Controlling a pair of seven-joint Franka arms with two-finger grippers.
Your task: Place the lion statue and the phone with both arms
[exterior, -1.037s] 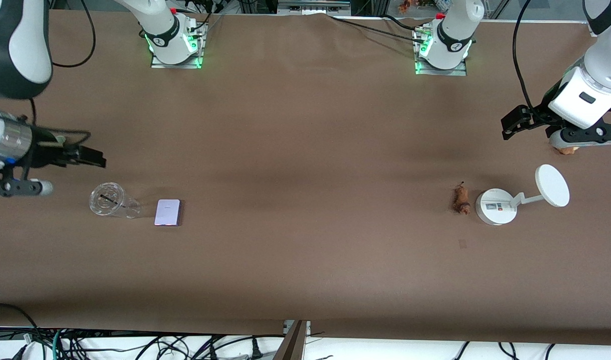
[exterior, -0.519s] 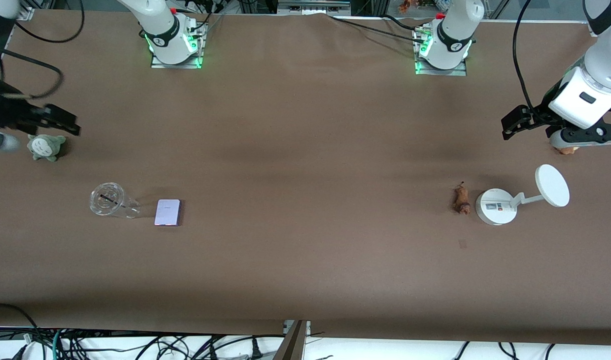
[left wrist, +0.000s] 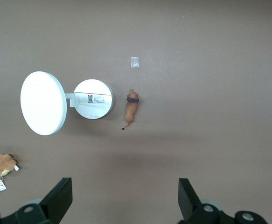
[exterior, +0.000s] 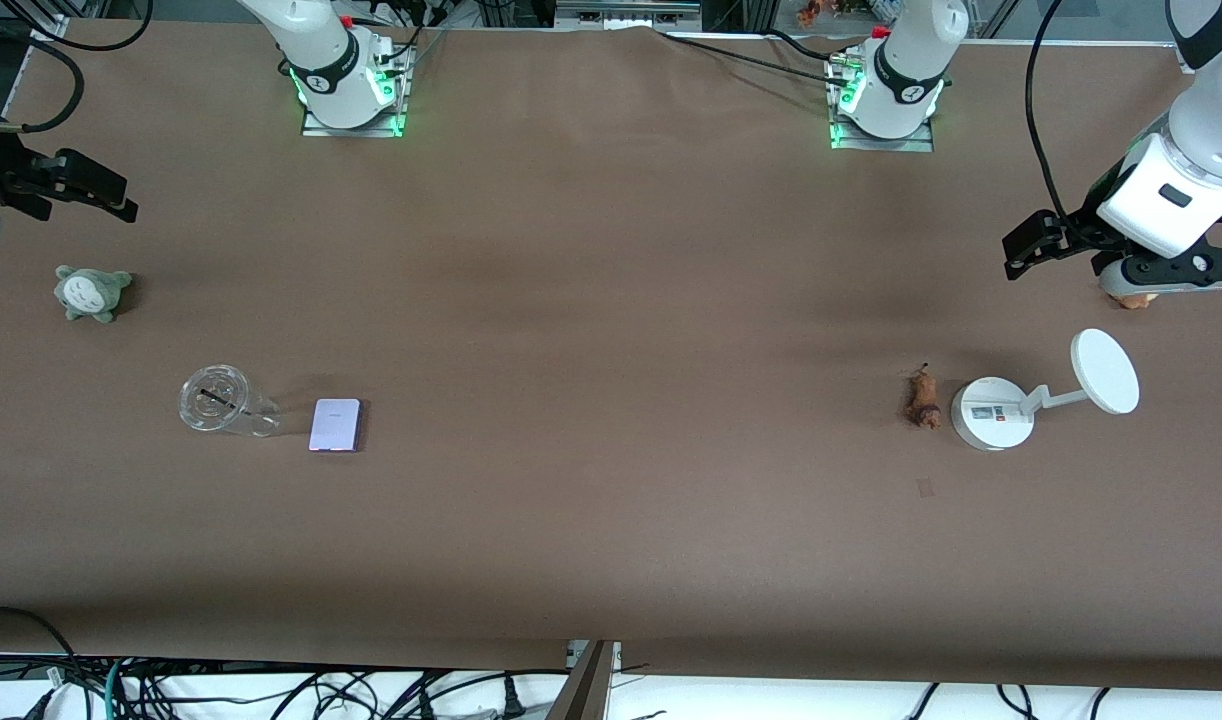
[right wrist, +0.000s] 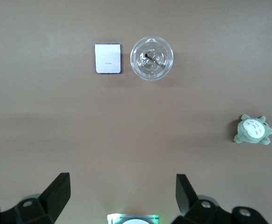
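Note:
The lion statue [exterior: 922, 399], a small reddish-brown figurine with a thin tail, lies on the brown table beside a white stand, toward the left arm's end; the left wrist view shows it too [left wrist: 131, 108]. The phone [exterior: 335, 425], a flat pale lavender rectangle, lies toward the right arm's end next to a clear cup, and is also in the right wrist view [right wrist: 108, 59]. My left gripper [exterior: 1031, 245] hangs open and empty above the table near that end's edge [left wrist: 124, 190]. My right gripper [exterior: 96, 192] is open and empty, high over the table's edge at its own end [right wrist: 122, 187].
A clear cup with a straw [exterior: 219, 402] stands beside the phone. A grey-green plush [exterior: 91, 292] sits farther from the front camera than the cup. The white stand [exterior: 993, 412] carries a round disc [exterior: 1104, 371]. A tan plush [exterior: 1131, 298] peeks from under the left hand.
The right arm has swung away from above the cup toward the robots' bases, uncovering the grey-green plush. The left arm has not moved.

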